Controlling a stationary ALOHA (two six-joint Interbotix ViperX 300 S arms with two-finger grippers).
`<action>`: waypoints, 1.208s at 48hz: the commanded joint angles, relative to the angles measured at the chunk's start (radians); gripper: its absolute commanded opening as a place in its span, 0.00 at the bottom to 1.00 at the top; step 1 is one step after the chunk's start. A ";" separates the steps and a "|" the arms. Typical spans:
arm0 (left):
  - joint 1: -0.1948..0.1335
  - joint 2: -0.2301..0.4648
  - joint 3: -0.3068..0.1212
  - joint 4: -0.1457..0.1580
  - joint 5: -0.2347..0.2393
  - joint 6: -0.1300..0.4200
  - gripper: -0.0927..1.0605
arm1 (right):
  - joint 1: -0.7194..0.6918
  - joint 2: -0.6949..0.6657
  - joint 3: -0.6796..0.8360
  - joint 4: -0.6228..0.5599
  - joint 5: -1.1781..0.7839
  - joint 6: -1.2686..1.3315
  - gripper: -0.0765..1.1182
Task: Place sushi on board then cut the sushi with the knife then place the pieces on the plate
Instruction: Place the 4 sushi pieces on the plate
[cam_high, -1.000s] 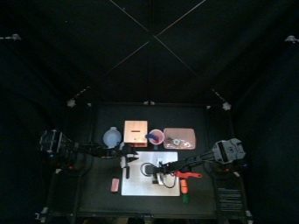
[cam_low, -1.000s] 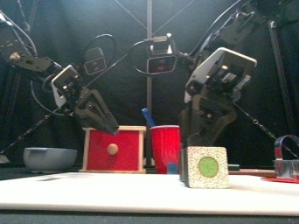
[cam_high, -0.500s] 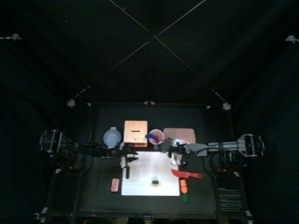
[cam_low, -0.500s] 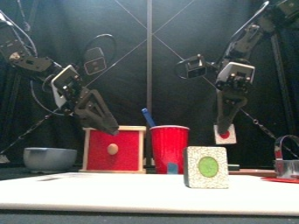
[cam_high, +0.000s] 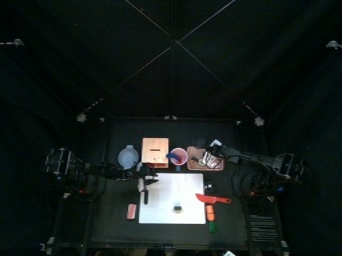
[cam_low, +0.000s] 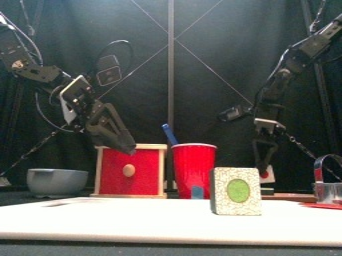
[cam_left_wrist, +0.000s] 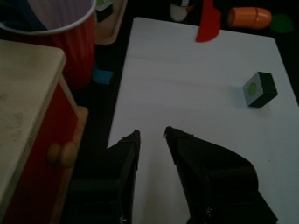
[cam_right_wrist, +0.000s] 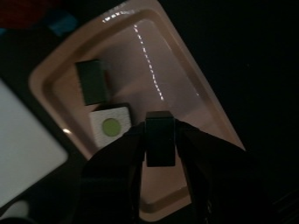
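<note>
One green sushi piece (cam_low: 237, 191) stands upright on the white board (cam_high: 178, 185), also seen in the left wrist view (cam_left_wrist: 258, 87). My right gripper (cam_right_wrist: 159, 133) is shut on another dark sushi piece (cam_right_wrist: 159, 147) and hangs just over the pink plate (cam_right_wrist: 176, 61). Two sushi pieces (cam_right_wrist: 108, 125) lie on that plate. In the top view the right gripper (cam_high: 211, 157) is at the back right, over the plate (cam_high: 195, 150). The red knife (cam_high: 211, 198) lies at the board's right edge. My left gripper (cam_high: 147, 183) hovers over the board's left side, open by a narrow gap and holding nothing.
The wooden box (cam_high: 156, 150) with its red drawer front, the red cup (cam_high: 178, 155) and the blue-grey bowl (cam_high: 128, 157) line the back. An orange and green toy (cam_high: 213, 214) lies front right. A small red item (cam_high: 131, 210) lies left of the board.
The right gripper lifted a sushi piece from beside the standing one and carried it back and right, from the board to over the pink plate. The left arm has not moved.
</note>
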 joint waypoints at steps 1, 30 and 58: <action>0.009 -0.003 -0.017 0.000 -0.005 0.002 0.70 | -0.028 0.018 0.003 -0.002 -0.058 -0.002 0.61; 0.014 -0.003 -0.017 0.002 -0.005 0.002 0.70 | -0.038 0.015 0.017 0.023 -0.072 0.008 0.83; 0.014 -0.005 -0.031 0.003 -0.005 0.003 0.70 | 0.554 -0.167 -0.049 0.052 -0.018 0.012 0.83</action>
